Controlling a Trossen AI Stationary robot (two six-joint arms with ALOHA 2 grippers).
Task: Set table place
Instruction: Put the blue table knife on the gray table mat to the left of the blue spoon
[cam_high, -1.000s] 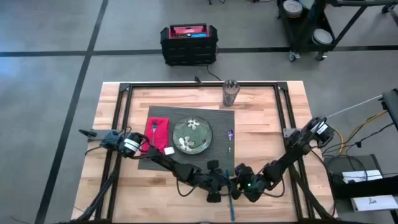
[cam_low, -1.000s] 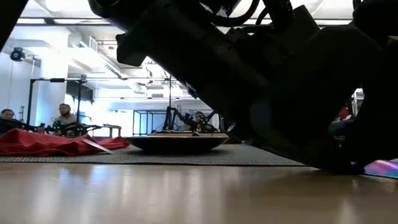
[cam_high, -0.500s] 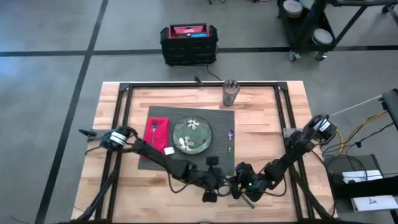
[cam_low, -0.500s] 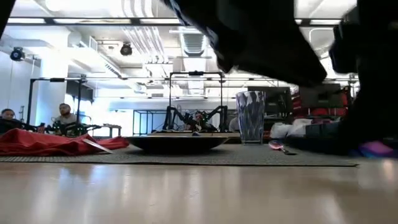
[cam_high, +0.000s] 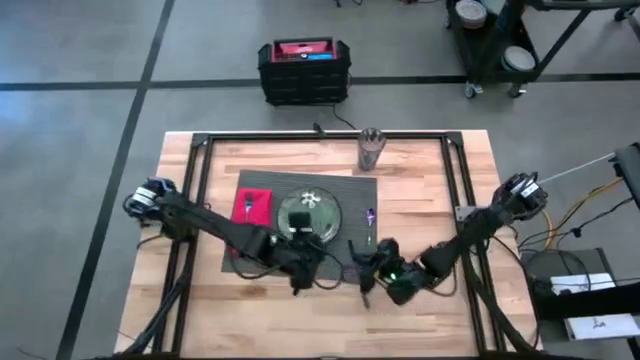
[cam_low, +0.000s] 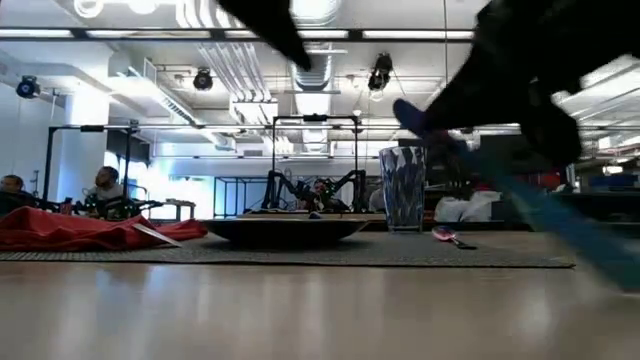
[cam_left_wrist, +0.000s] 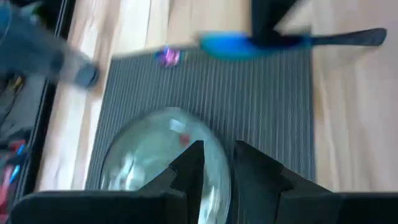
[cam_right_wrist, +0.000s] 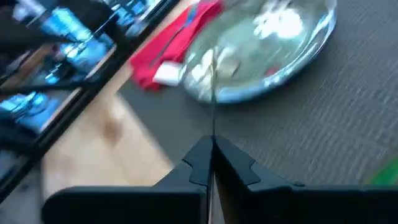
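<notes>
A dark ribbed placemat (cam_high: 345, 190) lies on the table (cam_high: 420, 200). It carries a red napkin (cam_high: 252, 212), a green plate (cam_high: 310, 215) and a purple utensil (cam_high: 370, 217). A clear glass (cam_high: 371, 150) stands at its far right corner. My right gripper (cam_high: 363, 268) hangs over the mat's near right corner, shut on a blue utensil (cam_left_wrist: 230, 45). My left gripper (cam_left_wrist: 214, 158) is open above the plate's near rim (cam_left_wrist: 161, 155) and touches nothing. My right gripper pinches the blue utensil between its two fingers, near the middle of its length (cam_left_wrist: 283, 41). In the right wrist view the utensil shows edge-on as a thin line (cam_right_wrist: 213, 93) running out past the shut fingertips. It is lifted clear of the table and slants (cam_low: 540, 210).
Black frame rails (cam_high: 195, 190) run along the table's left, right and far sides. Bare wood (cam_high: 300, 320) lies between the mat and the table's near edge. A black and red case (cam_high: 303, 70) sits on the floor beyond the table.
My right gripper has risen from the table's near edge with the blue utensil and gone toward the placemat's near right corner; the utensil is now lifted clear and slanted. My left gripper has drawn away to the left and far side, over the plate's near rim.
</notes>
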